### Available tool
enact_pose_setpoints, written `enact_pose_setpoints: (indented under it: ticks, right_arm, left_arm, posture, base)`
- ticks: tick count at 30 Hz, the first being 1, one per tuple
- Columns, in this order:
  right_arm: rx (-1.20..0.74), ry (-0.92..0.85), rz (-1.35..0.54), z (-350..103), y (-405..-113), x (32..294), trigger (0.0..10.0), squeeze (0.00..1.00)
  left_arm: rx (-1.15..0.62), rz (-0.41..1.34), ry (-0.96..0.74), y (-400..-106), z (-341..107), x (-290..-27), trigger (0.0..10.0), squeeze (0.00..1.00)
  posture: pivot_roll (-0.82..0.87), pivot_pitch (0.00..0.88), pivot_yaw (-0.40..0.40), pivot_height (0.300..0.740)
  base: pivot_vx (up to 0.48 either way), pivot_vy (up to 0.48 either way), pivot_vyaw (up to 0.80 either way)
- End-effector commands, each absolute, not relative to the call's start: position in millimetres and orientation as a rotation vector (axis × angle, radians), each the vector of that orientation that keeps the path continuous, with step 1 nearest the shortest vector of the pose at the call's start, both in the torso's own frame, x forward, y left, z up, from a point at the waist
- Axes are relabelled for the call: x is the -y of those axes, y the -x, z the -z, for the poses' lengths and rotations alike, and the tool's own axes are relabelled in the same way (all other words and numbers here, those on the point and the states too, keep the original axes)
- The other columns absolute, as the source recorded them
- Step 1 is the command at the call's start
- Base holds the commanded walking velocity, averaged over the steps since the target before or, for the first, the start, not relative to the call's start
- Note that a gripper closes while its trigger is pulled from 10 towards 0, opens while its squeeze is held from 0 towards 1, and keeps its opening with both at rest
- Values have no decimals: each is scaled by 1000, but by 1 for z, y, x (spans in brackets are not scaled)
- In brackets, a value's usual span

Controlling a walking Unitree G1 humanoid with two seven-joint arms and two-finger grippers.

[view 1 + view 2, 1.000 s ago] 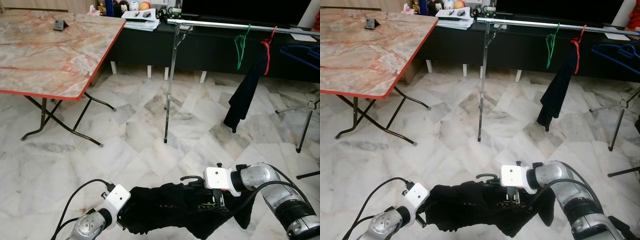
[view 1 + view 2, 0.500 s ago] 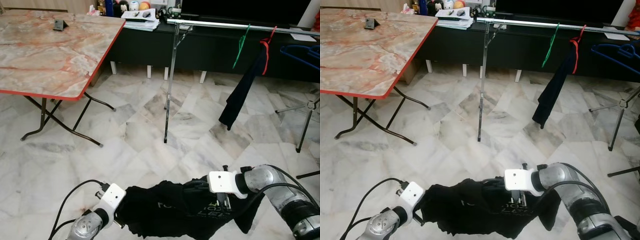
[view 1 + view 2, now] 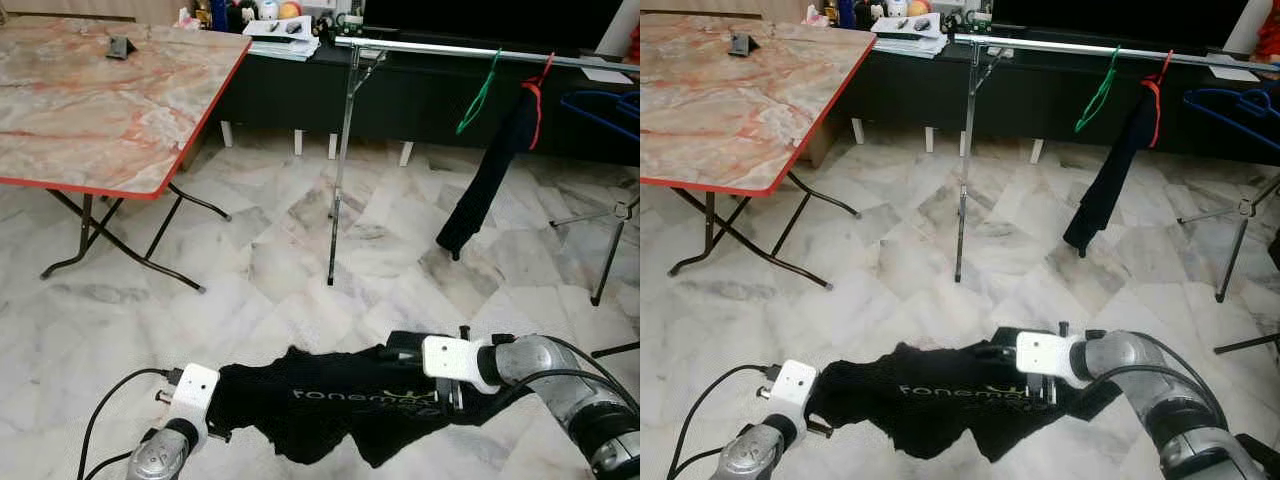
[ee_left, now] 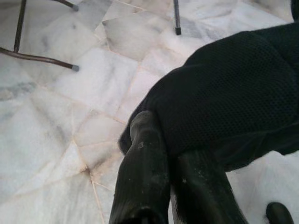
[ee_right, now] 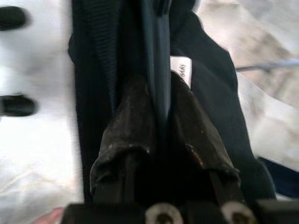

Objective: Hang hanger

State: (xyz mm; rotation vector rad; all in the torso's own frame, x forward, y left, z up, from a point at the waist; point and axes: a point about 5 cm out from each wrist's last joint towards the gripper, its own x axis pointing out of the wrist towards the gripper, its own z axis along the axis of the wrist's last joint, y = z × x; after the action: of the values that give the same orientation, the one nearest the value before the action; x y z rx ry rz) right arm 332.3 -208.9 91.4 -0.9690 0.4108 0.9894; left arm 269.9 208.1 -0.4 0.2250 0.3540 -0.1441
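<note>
A black T-shirt [image 3: 340, 400] with pale lettering hangs stretched out low over the floor between my two grippers. My left gripper [image 3: 220, 405] is shut on one edge of its mesh cloth [image 4: 224, 93]. At the collar, my right gripper [image 3: 400, 352] is shut on a thin dark hanger [image 5: 159, 56] that runs between its fingers, beside the white neck label [image 5: 181, 71]. Ahead stands a silver clothes rail [image 3: 440, 48] carrying a green hanger [image 3: 478, 95] and a red hanger [image 3: 535, 90] with a black garment [image 3: 490, 175].
A folding table [image 3: 100, 100] with a marble top and red edge stands at the left. The rail's upright post [image 3: 342, 170] stands mid-floor before a black cabinet [image 3: 420, 100]. A blue hanger [image 3: 600, 105] and another stand [image 3: 612, 250] are at the right.
The shirt was bunched between the grippers and is now pulled out flat and wide. My left gripper moved left. The green hanger and the black garment on the rail are swinging.
</note>
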Motion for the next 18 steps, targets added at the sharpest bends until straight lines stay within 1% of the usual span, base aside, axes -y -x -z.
enact_pose_setpoints:
  ticks: [1, 2, 5, 9, 10, 11, 13, 14, 15, 16, 17, 18]
  right_arm:
    - [-496, 993, -760, -99, -337, 248, 10000, 0]
    - [-497, 995, -739, -99, -337, 249, 10000, 0]
    - [-486, 916, -689, -96, -337, 249, 10000, 0]
    - [-484, 875, -721, -93, -334, 246, 10000, 0]
    - [-500, 896, -708, -91, -333, 250, 10000, 0]
    - [-500, 896, -708, -91, -333, 250, 10000, 0]
    - [-526, 934, -674, -92, -333, 257, 10000, 0]
    - [-553, 931, -666, -91, -332, 262, 10000, 0]
    - [-553, 931, -666, -91, -332, 262, 10000, 0]
    - [-577, 946, -675, -90, -330, 265, 10000, 0]
    - [-577, 946, -675, -90, -330, 265, 10000, 0]
    - [-605, 948, -668, -88, -329, 267, 10000, 0]
  left_arm:
    - [-418, -58, -171, -251, 12, -240, 0, 0]
    - [-421, -68, -169, -250, 13, -241, 0, 0]
    - [-453, -92, -171, -244, 18, -242, 0, 0]
    - [-467, -139, -160, -241, 21, -244, 0, 0]
    - [-488, -193, -168, -239, 22, -249, 0, 0]
    - [-488, -193, -168, -239, 22, -249, 0, 0]
    - [-515, -292, -170, -235, 24, -259, 0, 0]
    - [-526, -385, -144, -232, 24, -267, 0, 0]
    - [-526, -385, -144, -232, 24, -267, 0, 0]
    - [-534, -463, -122, -229, 24, -274, 0, 0]
    - [-534, -463, -122, -229, 24, -274, 0, 0]
    - [-528, -502, -107, -227, 24, -277, 0, 0]
  posture:
    - [56, 160, -74, 740]
    - [57, 161, -74, 740]
    - [59, 161, -75, 740]
    - [59, 162, -75, 740]
    - [58, 164, -73, 740]
    - [58, 164, -73, 740]
    - [56, 163, -72, 740]
    - [54, 164, -73, 740]
    - [54, 164, -73, 740]
    - [54, 165, -73, 740]
    - [54, 165, -73, 740]
    - [54, 165, -74, 740]
  base:
    - [0, 0, 0]
    - [0, 0, 0]
    - [0, 0, 0]
    - [0, 0, 0]
    - [0, 0, 0]
    - [0, 0, 0]
    - [0, 0, 0]
    - [0, 0, 0]
    - [0, 0, 0]
    - [0, 0, 0]
    - [0, 0, 0]
    - [0, 0, 0]
